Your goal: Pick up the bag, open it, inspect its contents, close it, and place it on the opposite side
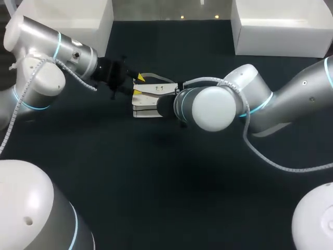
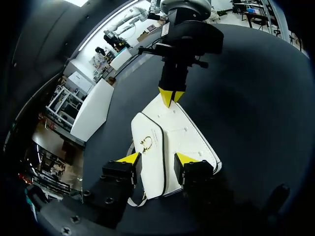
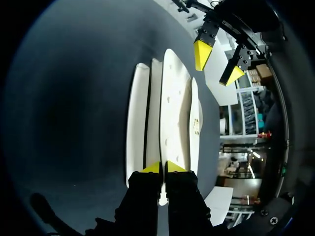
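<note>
Bag (image 1: 147,103): white flat flap purse, mid-tabletop (image 1: 156,187) between both arms. Looks light, with soft, smooth panels, so probably slippery. Right pincer (image 3: 161,168) is clenched on the thin body panel edge. Left pincer (image 2: 157,158) is released over the opposite end; contact unclear. Best hold: edges and seams, not the faces.

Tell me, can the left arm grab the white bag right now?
Probably yes. The left gripper is open right at the near end of the white bag, with nothing in between. The right gripper pinches the far end, out of its way.
</note>
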Controlling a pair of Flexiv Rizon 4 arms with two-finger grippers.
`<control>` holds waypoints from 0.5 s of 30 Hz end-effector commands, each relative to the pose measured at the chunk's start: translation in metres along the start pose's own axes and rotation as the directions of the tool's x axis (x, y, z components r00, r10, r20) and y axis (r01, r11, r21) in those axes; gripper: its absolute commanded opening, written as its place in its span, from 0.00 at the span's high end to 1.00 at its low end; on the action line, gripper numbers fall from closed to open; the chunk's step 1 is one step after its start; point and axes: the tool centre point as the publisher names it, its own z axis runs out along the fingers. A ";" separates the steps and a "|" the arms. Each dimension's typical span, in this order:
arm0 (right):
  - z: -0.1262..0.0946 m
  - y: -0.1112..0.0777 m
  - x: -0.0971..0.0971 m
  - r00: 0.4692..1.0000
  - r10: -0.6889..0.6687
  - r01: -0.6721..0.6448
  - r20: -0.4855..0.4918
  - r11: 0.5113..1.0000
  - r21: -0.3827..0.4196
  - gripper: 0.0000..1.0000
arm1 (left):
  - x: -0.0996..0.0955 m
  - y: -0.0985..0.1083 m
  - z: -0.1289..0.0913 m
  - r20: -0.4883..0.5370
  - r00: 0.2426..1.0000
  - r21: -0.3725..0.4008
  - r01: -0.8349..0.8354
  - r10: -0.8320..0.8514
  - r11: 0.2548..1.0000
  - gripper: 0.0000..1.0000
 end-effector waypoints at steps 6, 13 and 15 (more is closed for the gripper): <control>0.002 -0.001 0.004 0.981 0.002 0.000 0.193 1.000 -0.010 1.00 | 0.006 0.003 0.018 0.010 1.000 0.000 -0.010 0.010 1.000 0.54; 0.002 -0.001 0.004 0.981 0.002 0.000 0.193 1.000 -0.010 1.00 | 0.010 0.004 0.025 -0.007 1.000 -0.003 -0.012 0.012 1.000 0.56; 0.002 -0.001 0.004 0.981 0.002 0.000 0.193 1.000 -0.010 1.00 | 0.011 0.004 0.028 -0.010 1.000 -0.002 -0.014 0.014 1.000 0.57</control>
